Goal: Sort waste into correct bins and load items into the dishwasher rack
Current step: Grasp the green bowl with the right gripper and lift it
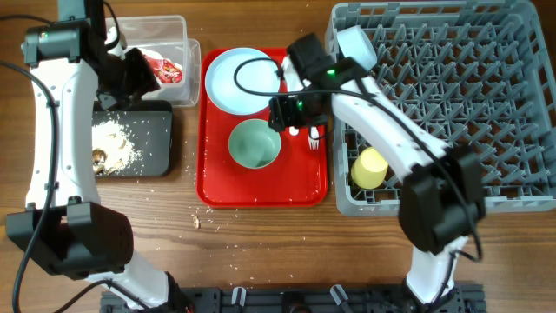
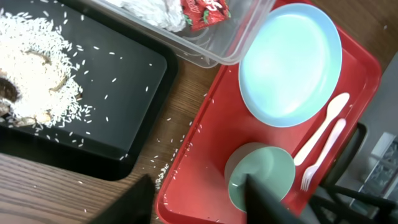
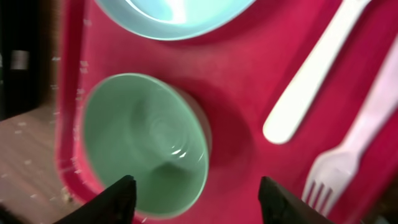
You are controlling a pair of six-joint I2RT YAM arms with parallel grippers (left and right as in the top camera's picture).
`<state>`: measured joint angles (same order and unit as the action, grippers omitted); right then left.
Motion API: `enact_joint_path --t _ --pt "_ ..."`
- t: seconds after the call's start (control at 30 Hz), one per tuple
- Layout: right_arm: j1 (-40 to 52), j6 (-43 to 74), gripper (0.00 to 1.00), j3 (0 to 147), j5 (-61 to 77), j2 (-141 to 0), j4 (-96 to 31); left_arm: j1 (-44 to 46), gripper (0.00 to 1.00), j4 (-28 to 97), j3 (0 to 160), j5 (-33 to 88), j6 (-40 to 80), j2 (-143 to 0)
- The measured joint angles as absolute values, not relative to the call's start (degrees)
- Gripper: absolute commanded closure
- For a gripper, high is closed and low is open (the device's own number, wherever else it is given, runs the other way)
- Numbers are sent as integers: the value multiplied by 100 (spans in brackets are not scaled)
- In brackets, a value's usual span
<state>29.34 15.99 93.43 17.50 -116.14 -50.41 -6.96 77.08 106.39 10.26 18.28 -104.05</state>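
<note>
My right gripper (image 3: 199, 186) hangs spread, empty, over the pale green round bowl (image 3: 146, 140) at the near end of the red flat serving tray (image 1: 217, 187). Farther along the tray lie the white plastic spoon (image 3: 311, 81), fork (image 3: 339, 168) and round pale blue plate (image 3: 174, 15), none loaded yet. Left of the tray, my left gripper (image 2: 198, 180) is spread too. The crumpled wrapper (image 2: 205, 12) looks binned; beige scraps (image 2: 37, 68) lie on the black tray. Only overhead shows the small yellow cup (image 1: 371, 168) in the grey pegged rack (image 1: 452, 87), right of the tray.

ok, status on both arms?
Left gripper open, empty. Right gripper open above green bowl on red tray. Spoon and fork beside, not blocking.
</note>
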Motion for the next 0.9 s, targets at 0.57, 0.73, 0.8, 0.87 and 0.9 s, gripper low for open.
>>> enact_joint_path --t 0.57,0.73,0.8,0.87,0.9 --pt "3124 1813 96 9341 1686 -12390 -4888 -696 0 7701 10639 878 1837 -10405" --pt "3033 1813 96 9347 1409 -12162 -5424 -696 0 7699 10639 878 1839 -10405" --pt "2908 1817 96 9347 1076 -11721 -5623 -696 0 7697 10639 878 1839 -10405" --pt "2602 1868 96 9367 294 -10580 -5833 -696 0 7699 10639 875 1839 -10405" --pt "2460 1933 96 9413 -56 -10156 -5933 -696 0 7699 10639 873 1839 -10405"
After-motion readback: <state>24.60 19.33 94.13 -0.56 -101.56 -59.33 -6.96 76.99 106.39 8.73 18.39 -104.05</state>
